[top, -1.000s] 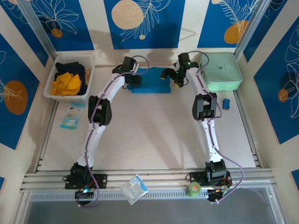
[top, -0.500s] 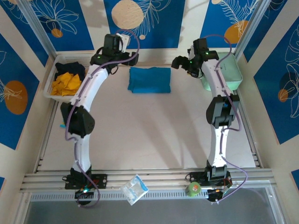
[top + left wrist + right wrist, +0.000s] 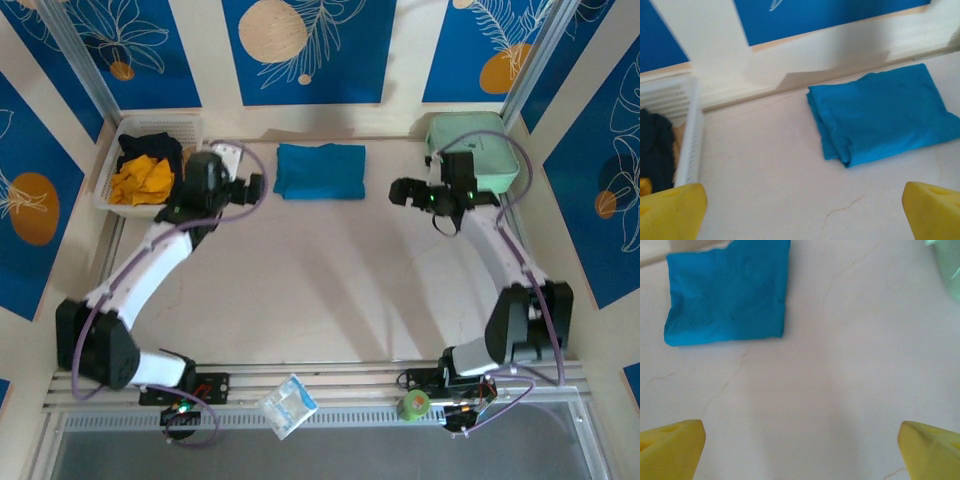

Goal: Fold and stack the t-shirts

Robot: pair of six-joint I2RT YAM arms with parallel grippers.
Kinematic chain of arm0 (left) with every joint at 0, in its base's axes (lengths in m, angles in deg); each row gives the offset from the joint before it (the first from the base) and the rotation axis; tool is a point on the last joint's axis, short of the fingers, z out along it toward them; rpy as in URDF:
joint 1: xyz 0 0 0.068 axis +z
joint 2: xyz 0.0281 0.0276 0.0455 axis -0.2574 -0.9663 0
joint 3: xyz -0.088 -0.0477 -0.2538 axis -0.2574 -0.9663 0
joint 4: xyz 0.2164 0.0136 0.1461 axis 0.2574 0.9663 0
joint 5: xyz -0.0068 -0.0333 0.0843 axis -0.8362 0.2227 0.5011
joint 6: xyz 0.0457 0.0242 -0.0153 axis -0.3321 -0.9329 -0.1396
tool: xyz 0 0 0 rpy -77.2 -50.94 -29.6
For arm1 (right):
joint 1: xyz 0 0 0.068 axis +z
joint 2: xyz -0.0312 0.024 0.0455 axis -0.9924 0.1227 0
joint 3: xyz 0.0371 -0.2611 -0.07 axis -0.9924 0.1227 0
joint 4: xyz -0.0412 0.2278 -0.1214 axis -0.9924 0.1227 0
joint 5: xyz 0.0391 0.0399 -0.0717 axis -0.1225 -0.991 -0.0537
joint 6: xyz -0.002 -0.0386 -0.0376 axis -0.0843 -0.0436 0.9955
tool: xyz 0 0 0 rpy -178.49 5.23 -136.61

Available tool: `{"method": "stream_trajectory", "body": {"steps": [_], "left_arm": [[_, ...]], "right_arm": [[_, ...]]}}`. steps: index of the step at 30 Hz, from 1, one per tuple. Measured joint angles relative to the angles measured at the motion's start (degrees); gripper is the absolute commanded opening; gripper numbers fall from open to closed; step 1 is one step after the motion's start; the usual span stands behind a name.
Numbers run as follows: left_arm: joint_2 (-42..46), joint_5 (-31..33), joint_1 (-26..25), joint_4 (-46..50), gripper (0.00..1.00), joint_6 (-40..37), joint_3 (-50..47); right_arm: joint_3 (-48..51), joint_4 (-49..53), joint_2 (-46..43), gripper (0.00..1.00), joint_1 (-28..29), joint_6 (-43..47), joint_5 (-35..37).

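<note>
**1. Teal-blue t-shirt** point(image 3: 320, 171). Folded into a flat rectangle at the far middle of the surface point(image 3: 320, 300), close to the back wall. Its long axis runs left to right. It lies ahead of my two claws and between them, touching neither.

**2. Orange-yellow t-shirt** point(image 3: 142, 180) and **black t-shirt** point(image 3: 150, 150). Both are crumpled and unfolded inside the white basket point(image 3: 108, 195) at the far left corner. The black one sits toward the back and the orange one in front of it.

**3. My left claw** point(image 3: 250, 187). Jaws spread wide, nothing between them. It hangs between the basket and the teal shirt's left edge, near both. I judge this the arm for the basket, since the unfolded shirts lie just to its left and well apart from my right arm.

**4. My right claw** point(image 3: 398, 192). Jaws wide apart and empty. It sits off the teal shirt's near right corner, with bare surface beneath it.

**5. Mint-green case** point(image 3: 480, 160). Far right corner, just behind my right wrist. Its contents cannot be seen.

**6. Clear packet** point(image 3: 288, 404). On the near rail, between my two bases.

**Status**, as I judge it: one shirt is folded and two are left to fold and stack.
</note>
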Motion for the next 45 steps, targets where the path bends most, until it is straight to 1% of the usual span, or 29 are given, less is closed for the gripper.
{"method": "stream_trajectory", "body": {"steps": [2,4,6,8,11,13,18,20,21,22,23,24,25,26,29,36,45], "left_arm": [[5.27,3.56,0.04,-6.93,0.99,-0.72,-9.16],[8.24,6.97,0.09,-12.63,0.99,-1.68,-16.46],[9.33,9.55,0.17,-18.51,0.99,-3.48,-23.3],[9.09,11.69,0.24,-24.94,0.99,-5.68,-30.58],[6.47,13.46,0.87,-35.69,0.99,-7.96,-40.44],[2.32,13.81,1.9,-42.45,0.99,-8.74,-44.13],[-12.7,12.52,3.85,-62.14,1.0,-9.6,-47.56],[-14.75,10.01,5.53,-66.53,0.94,-8.76,-48.92],[-15.19,8.61,6.82,-68.02,0.97,-8.31,-49.11],[-15.85,6.91,8.26,-69.59,0.98,-8.22,-48.87],[-16.04,5.16,9.35,-69.37,0.96,-7.96,-48.15],[-15.8,3.32,10.29,-68.19,0.95,-7.43,-47.3],[-15.5,0.81,11.52,-66.05,1.0,-6.99,-45.66],[-15.43,-1.92,12.72,-64.15,0.99,-6.4,-43.63],[-15.41,-6.54,15.58,-61.42,0.99,-4.37,-39.54],[-15.13,-10.1,16.44,-58.23,0.99,-2.64,-39.17],[-15.13,-10.99,16.44,-56.76,0.99,-2.45,-39.17]], "right_arm": [[10.21,-9.38,-5.66,0.99,-0.85,2.95,-0.09],[19.19,-18.01,-9.6,0.99,-1.16,5.9,-0.44],[27.34,-26.69,-11.45,0.99,-1.16,8.85,-1.51],[33.38,-32.96,-11.04,0.99,-1.16,11.04,-2.45],[37.44,-40.68,-7.67,0.99,-1.16,12.13,-2.97],[39.12,-47.01,-4.66,0.99,-1.16,12.11,-2.95],[41.24,-58.64,-0.44,0.99,-1.01,12.48,-1.62],[42.29,-66.27,3.04,0.99,-1.77,12.11,-1.6],[42.91,-69.37,4.92,0.99,-2.16,11.87,-1.57],[43.39,-71.28,6.86,0.99,-2.51,11.78,-1.55],[43.34,-70.6,7.78,0.99,-2.91,11.65,-1.62],[42.95,-69.48,8.11,0.99,-3.34,11.43,-1.92],[42.07,-68.5,8.31,0.99,-4.0,10.99,-2.36],[40.89,-67.89,8.44,0.99,-4.63,10.54,-2.91],[38.47,-67.84,8.41,0.99,-5.33,9.9,-2.6],[38.03,-67.12,8.41,0.99,-5.01,9.7,-2.54],[38.03,-66.84,8.41,0.99,-5.01,9.7,-2.45]]}}
